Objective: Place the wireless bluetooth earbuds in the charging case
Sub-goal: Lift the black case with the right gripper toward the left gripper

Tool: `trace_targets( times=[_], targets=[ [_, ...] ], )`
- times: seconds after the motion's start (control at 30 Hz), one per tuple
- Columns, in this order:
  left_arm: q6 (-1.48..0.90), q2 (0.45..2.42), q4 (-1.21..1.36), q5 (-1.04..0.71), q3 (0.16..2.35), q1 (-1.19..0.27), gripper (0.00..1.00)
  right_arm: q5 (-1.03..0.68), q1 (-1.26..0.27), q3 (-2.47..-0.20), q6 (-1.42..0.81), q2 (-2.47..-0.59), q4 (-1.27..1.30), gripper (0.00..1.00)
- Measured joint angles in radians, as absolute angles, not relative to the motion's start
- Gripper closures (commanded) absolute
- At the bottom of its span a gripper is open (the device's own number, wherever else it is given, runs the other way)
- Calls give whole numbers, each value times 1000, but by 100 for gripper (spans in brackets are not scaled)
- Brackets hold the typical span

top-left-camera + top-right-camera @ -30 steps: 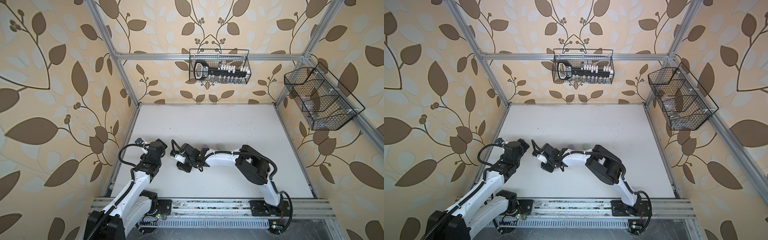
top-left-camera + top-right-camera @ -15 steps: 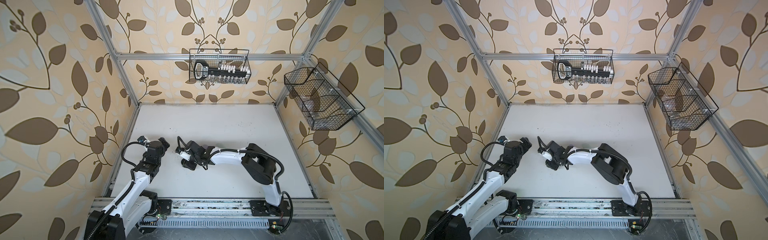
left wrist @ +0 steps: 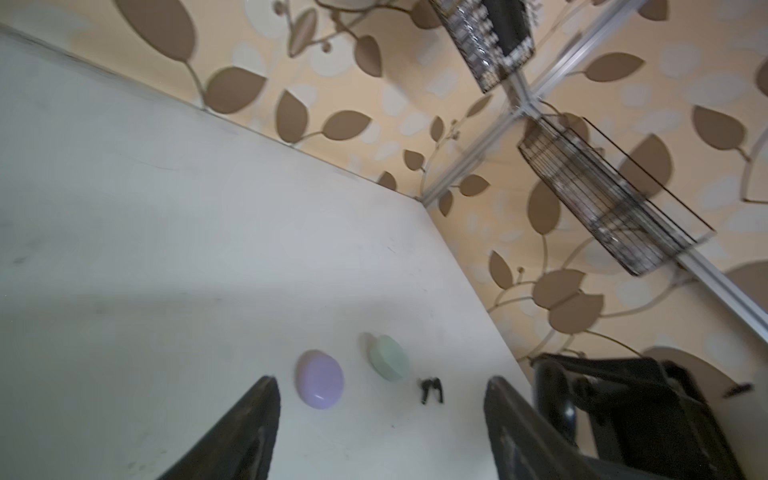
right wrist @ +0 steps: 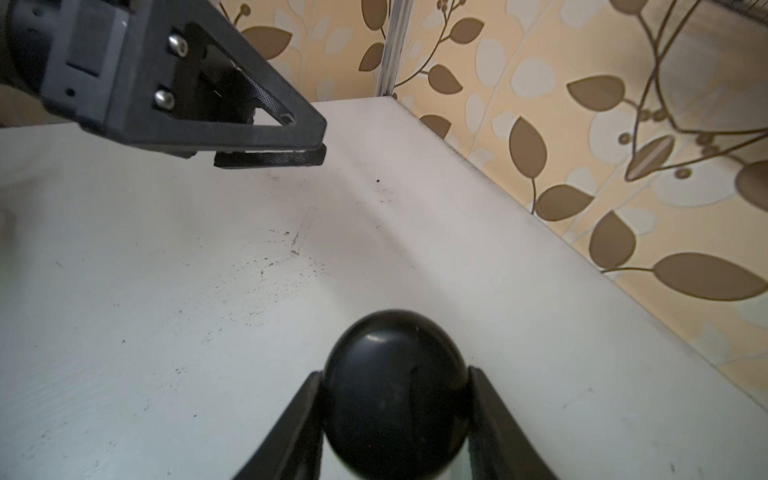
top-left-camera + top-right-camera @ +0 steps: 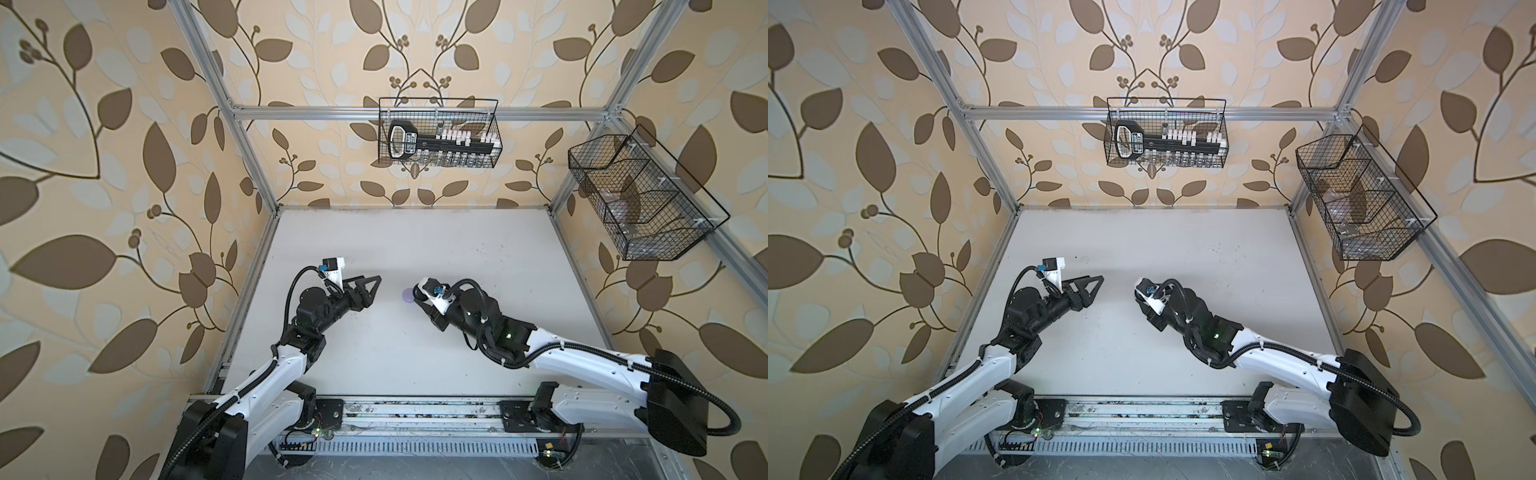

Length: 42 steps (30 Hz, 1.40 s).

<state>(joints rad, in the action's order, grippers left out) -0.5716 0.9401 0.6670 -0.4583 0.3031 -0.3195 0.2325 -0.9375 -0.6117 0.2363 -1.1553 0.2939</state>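
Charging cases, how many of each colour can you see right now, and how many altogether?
lavender oval plastic charging case: 1
mint-green oval plastic charging case: 1
glossy black oval plastic charging case, clamped in the right gripper: 1
Total: 3

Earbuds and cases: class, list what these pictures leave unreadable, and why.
Black earbuds: left wrist view, tiny and blurred; count unclear.
Black case: right wrist view, sides covered by right gripper fingers.
Mint case: both top views, hidden under the right arm.
Lavender case: a top view, half hidden by that arm.
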Motion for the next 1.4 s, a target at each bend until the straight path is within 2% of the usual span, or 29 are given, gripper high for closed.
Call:
trace_targets(
  times=[0.17, 0.33, 0.57, 0.93, 1.1, 1.27, 1.4],
  targets=[
    [-505, 946, 745, -626, 313, -406, 37, 351, -1032, -538, 349, -1105, 393, 78],
    [-414, 950, 703, -721, 361, -471, 49, 410, -1044, -532, 399, -1099, 449, 77],
    [-323, 1031, 576, -762, 469, -521, 51, 439, -1058, -529, 422, -1083, 488, 76],
    [-287, 1082, 471, -779, 501, -530, 53, 454, -1081, -529, 448, -1114, 497, 76],
    [-282, 1085, 461, -784, 511, -531, 57, 471, -1114, -529, 479, -1159, 498, 76],
    [-265, 1102, 448, -804, 522, -532, 66, 492, -1140, -529, 512, -1185, 499, 76],
    [-263, 1135, 439, -818, 543, -539, 64, 513, -1141, -529, 525, -1187, 500, 77]
  ],
)
